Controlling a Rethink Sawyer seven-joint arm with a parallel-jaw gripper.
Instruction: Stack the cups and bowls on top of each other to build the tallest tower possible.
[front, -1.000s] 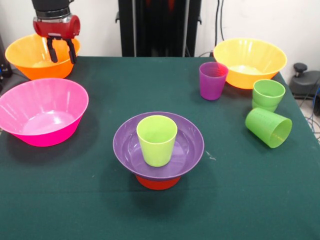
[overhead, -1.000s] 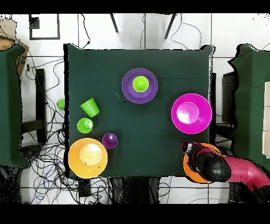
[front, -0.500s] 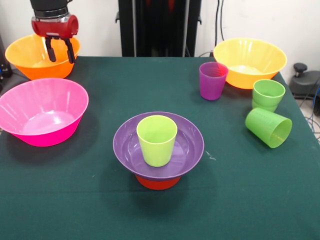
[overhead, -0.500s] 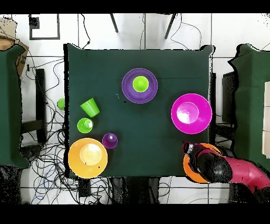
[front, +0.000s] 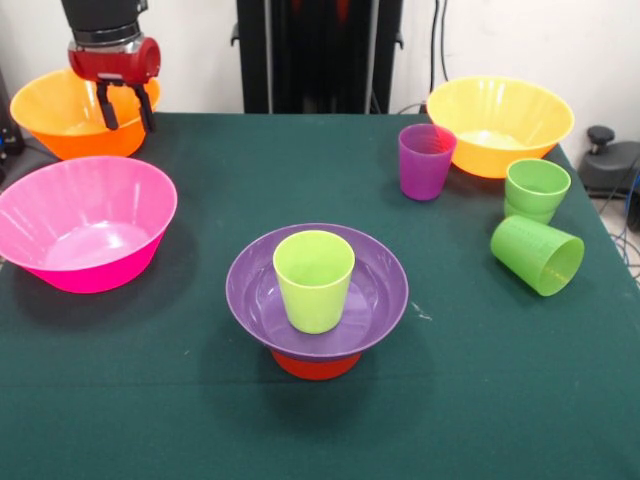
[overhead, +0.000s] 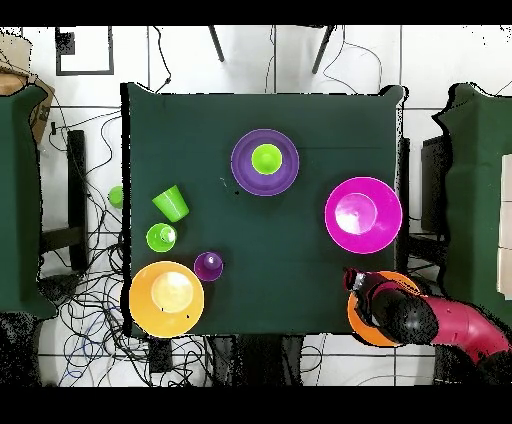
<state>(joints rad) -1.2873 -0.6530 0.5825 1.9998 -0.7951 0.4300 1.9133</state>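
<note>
The tower stands mid-table: a yellow-green cup (front: 314, 280) (overhead: 266, 158) inside a purple bowl (front: 375, 295) (overhead: 243, 165) on a small red bowl (front: 315, 366). A big pink bowl (front: 85, 222) (overhead: 363, 214) sits at the left in the front view. Behind it, my gripper (front: 125, 108) (overhead: 352, 278) hangs open and empty over the rim of an orange-yellow bowl (front: 50, 110) (overhead: 356, 318). A second orange-yellow bowl (front: 499, 122) (overhead: 166, 298), a purple cup (front: 425, 161) (overhead: 208, 266), an upright green cup (front: 536, 190) (overhead: 161, 238) and a toppled green cup (front: 536, 254) (overhead: 171, 204) are at the right.
Another small green thing (overhead: 116, 196) lies off the table's edge among floor cables in the overhead view. The orange-yellow bowl under my gripper overhangs the table's corner.
My gripper has shifted only slightly over the orange-yellow bowl's rim, sinking a little and then drifting sideways. Nothing on the table has moved.
</note>
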